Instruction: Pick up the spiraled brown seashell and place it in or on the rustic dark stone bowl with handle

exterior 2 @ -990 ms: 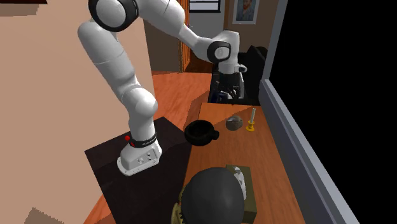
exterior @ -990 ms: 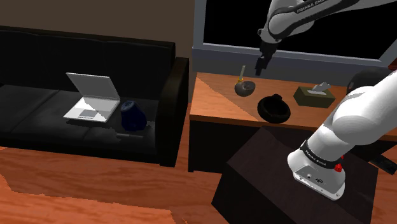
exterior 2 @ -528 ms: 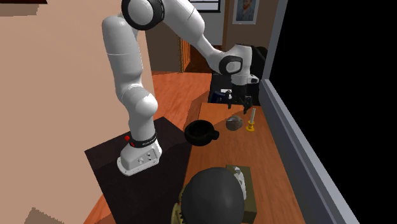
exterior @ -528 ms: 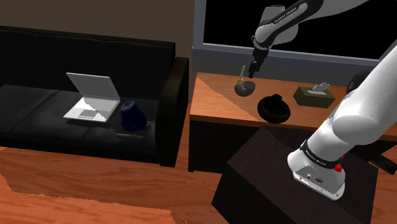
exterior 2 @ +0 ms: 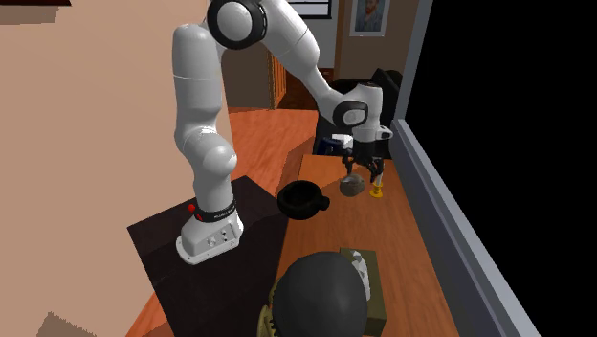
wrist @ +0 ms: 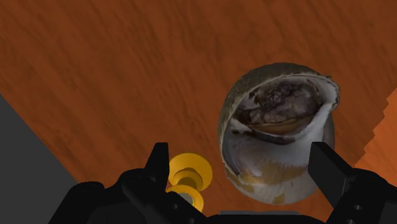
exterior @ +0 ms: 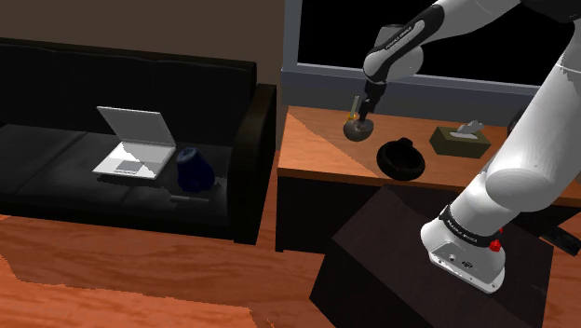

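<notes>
Seashell sits ungrasped on the worktop between the released hand's fingers; lifting and placing in the dark bowl remain.

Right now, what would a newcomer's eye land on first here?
The white arm stretches over the wooden table, its gripper open over the seashell, a small yellow holder beside it. The dark bowl with handle sits nearby on the same table; at the shoulder view's left, an open laptop lies on a black sofa.
</notes>
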You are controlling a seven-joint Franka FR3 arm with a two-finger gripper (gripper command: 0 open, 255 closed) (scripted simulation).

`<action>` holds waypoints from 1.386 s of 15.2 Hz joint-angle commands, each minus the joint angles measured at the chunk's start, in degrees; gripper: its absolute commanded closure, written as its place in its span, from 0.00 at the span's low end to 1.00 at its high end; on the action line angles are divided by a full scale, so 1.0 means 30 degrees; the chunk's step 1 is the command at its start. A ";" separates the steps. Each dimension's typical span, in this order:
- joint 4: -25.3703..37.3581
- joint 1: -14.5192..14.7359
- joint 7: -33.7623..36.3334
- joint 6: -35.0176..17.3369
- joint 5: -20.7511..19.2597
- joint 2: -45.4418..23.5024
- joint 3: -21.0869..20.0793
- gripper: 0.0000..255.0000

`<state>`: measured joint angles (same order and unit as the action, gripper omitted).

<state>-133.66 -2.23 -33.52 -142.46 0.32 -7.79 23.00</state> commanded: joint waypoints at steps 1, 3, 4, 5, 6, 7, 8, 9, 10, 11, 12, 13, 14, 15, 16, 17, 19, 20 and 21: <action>-0.0069 -0.0050 -0.0155 -0.0419 0.0224 -0.0367 -0.0051 0.00; -0.0070 -0.0053 -0.0154 -0.0419 0.0222 -0.0366 -0.0054 0.00; -0.0070 -0.0053 -0.0155 -0.0419 0.0223 -0.0367 -0.0054 0.00; -0.0069 -0.0053 -0.0155 -0.0419 0.0223 -0.0367 -0.0054 0.00; -0.0069 -0.0053 -0.0155 -0.0419 0.0223 -0.0367 -0.0054 0.00; -0.0069 -0.0053 -0.0155 -0.0419 0.0223 -0.0367 -0.0054 0.00; -0.0070 -0.0052 -0.0153 -0.0415 0.0221 -0.0364 -0.0054 0.00; -0.0070 -0.0053 -0.0153 -0.0415 0.0221 -0.0364 -0.0054 0.00; -0.0070 -0.0053 -0.0153 -0.0415 0.0221 -0.0364 -0.0054 1.00; -0.0070 -0.0053 -0.0153 -0.0415 0.0221 -0.0364 -0.0054 1.00; -0.0070 -0.0052 -0.0153 -0.0415 0.0221 -0.0364 -0.0054 1.00; -0.0070 -0.0052 -0.0153 -0.0415 0.0221 -0.0364 -0.0054 1.00; -0.0069 -0.0053 -0.0153 -0.0415 0.0221 -0.0364 -0.0054 1.00; -0.0067 -0.0053 -0.0154 -0.0413 0.0221 -0.0365 -0.0053 1.00; -0.0067 -0.0053 -0.0154 -0.0412 0.0221 -0.0364 -0.0053 1.00; -0.0068 -0.0054 -0.0155 -0.0413 0.0220 -0.0363 -0.0053 1.00; -0.0069 -0.0053 -0.0155 -0.0419 0.0223 -0.0367 -0.0054 1.00; -0.0030 -0.0023 -0.0066 -0.0173 0.0083 -0.0144 -0.0013 1.00; 0.0019 0.0004 0.0018 0.0076 -0.0047 0.0073 0.0023 1.00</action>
<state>-133.59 -2.33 -33.76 -142.78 0.57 -8.22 22.98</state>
